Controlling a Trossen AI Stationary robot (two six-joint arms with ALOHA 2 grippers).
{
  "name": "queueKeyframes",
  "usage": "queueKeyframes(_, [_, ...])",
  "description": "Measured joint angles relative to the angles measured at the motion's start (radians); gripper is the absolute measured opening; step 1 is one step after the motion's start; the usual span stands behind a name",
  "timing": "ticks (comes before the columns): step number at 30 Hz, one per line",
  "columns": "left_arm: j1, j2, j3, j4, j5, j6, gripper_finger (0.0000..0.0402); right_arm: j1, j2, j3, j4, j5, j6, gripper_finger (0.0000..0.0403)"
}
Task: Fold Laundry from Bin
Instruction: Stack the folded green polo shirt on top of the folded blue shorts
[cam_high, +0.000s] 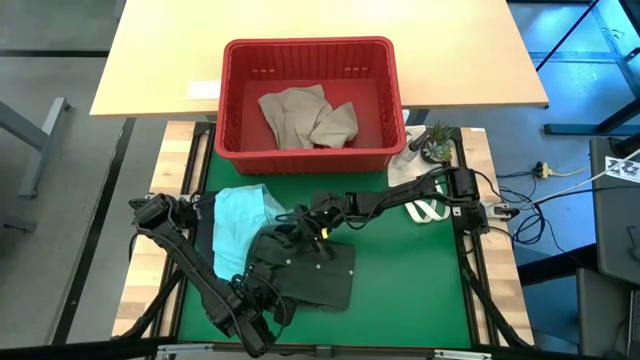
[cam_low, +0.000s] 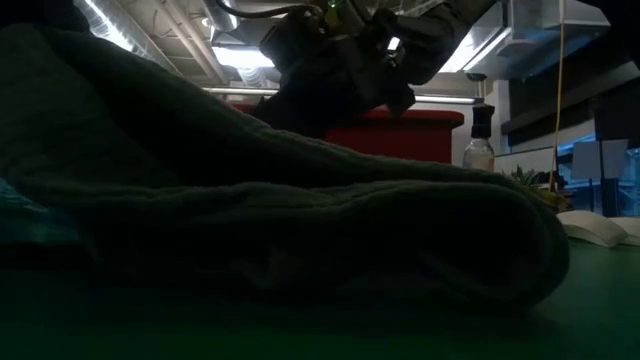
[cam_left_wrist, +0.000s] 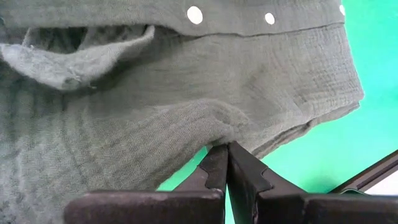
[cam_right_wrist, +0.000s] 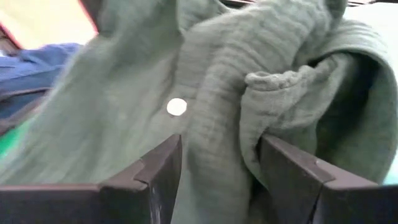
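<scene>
The dark olive garment (cam_high: 305, 268) lay at lower centre on the green mat (cam_high: 410, 280). The left gripper (cam_left_wrist: 227, 149) pinched its edge with fingers pressed together; the right gripper (cam_right_wrist: 217, 168) straddled a bunched fold, fingers spread. The red bin (cam_high: 310, 150) sat above, holding beige cloth (cam_high: 305, 115).

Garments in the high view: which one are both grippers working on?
The dark olive garment on the green mat; the teal one lies beside it, the beige one in the bin.
</scene>
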Motion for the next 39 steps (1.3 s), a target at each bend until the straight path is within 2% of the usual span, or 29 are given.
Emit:
queueKeyframes(5, [0.0,0.0,0.0,0.0,-0.002,0.0,0.0,0.015,0.0,0.0,0.004,0.124,-0.001,0.0209])
queueKeyframes(11, [0.001,0.0,0.0,0.0,-0.002,0.0,0.0,0.021,0.0,0.0,-0.007,0.133,0.0,0.0208])
queueKeyframes(15, [0.002,0.0,0.0,0.001,0.0,0.0,0.0003,0.021,0.006,0.0,0.0,0.133,0.0,0.0175])
queueKeyframes(18, [0.006,0.0,0.0,0.008,0.045,0.0,0.0027,0.021,0.021,0.0,0.015,0.133,0.001,0.0123])
queueKeyframes(23, [0.016,0.0,0.0,0.008,0.136,0.008,0.0096,0.021,0.024,0.0,0.029,0.133,0.002,0.0017])
queueKeyframes(26, [0.026,0.0,0.0,0.016,0.201,0.005,0.0138,0.02,0.024,0.0,0.03,0.133,0.005,0.0017])
queueKeyframes(29, [0.037,0.0,0.0,0.033,0.323,-0.032,0.0173,0.02,0.024,0.0,0.025,0.133,0.006,0.0024])
queueKeyframes(32, [0.045,0.0,0.0,0.061,0.424,-0.072,0.0197,0.02,0.024,0.0,0.012,0.133,0.007,0.0009])
queueKeyframes(34, [0.045,0.0,0.0,0.063,0.43,-0.108,0.0207,0.02,0.024,0.0,0.014,0.133,0.007,0.0006])
queueKeyframes(39, [0.038,0.007,-0.014,0.051,0.333,-0.196,0.0217,0.02,0.024,0.0,0.016,0.131,0.007,0.0011])
